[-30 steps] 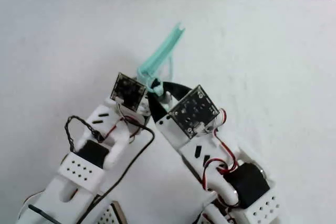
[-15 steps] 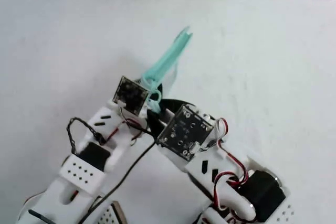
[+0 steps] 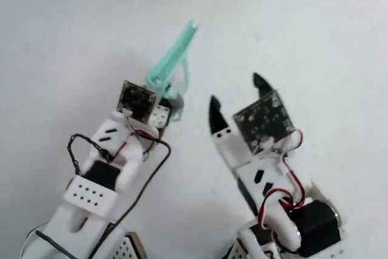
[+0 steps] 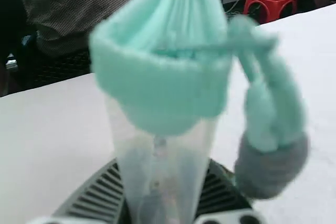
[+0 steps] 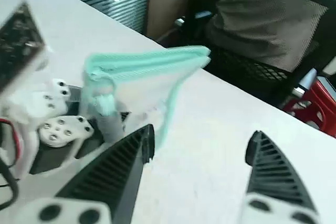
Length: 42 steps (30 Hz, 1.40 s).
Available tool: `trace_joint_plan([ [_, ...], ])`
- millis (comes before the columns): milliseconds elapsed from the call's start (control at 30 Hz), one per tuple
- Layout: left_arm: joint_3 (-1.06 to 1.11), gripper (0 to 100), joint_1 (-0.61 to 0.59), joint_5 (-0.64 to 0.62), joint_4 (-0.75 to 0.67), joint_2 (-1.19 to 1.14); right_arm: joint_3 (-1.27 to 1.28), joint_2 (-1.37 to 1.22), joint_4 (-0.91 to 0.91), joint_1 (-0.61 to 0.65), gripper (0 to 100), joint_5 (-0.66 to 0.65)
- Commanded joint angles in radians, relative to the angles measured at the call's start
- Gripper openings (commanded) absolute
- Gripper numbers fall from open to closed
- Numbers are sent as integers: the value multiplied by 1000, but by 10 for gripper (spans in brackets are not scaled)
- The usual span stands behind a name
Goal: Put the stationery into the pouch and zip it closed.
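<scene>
the pouch [image 4: 157,93] is blurred, its contents unclear, its lower end hidden inside the left pincer [image 4: 160,195].

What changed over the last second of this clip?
The right gripper, which had been in at the lower end of the pouch, has drawn back to the right and now stands open, apart from it. The left gripper shifted slightly left in the high view, and the pouch's far tip swung with it. The left gripper kept its hold on the pouch.
</scene>
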<state>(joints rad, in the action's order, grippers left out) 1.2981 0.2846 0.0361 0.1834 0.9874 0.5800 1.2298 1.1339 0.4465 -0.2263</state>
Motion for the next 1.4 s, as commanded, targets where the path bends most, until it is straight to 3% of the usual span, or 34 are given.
trace_joint_plan([
  [0,-110,24,-113,32,14,7,-31,10,10,-157,280,15],
  [167,-325,24,-163,163,229,5,124,10,12,-406,280,29],
  [300,-402,24,-130,342,275,4,361,10,-71,-541,280,124],
  [400,-404,25,-122,477,273,-12,520,10,-173,-593,280,189],
  [533,-459,25,-137,502,281,-174,658,10,-314,-595,280,215],
  [700,-672,25,-131,311,325,-559,750,10,-395,-593,280,215],
  [833,-839,25,-56,172,361,-805,806,10,-479,-593,280,215],
  [1000,-864,25,143,166,296,-921,821,10,-503,-595,280,213],
  [1133,-882,28,177,192,252,-1053,821,10,-503,-598,280,213],
  [1233,-939,95,174,141,287,-1150,821,10,-503,-595,280,213],
  [1367,-1060,186,160,-81,431,-1207,821,10,-503,-596,280,212],
])
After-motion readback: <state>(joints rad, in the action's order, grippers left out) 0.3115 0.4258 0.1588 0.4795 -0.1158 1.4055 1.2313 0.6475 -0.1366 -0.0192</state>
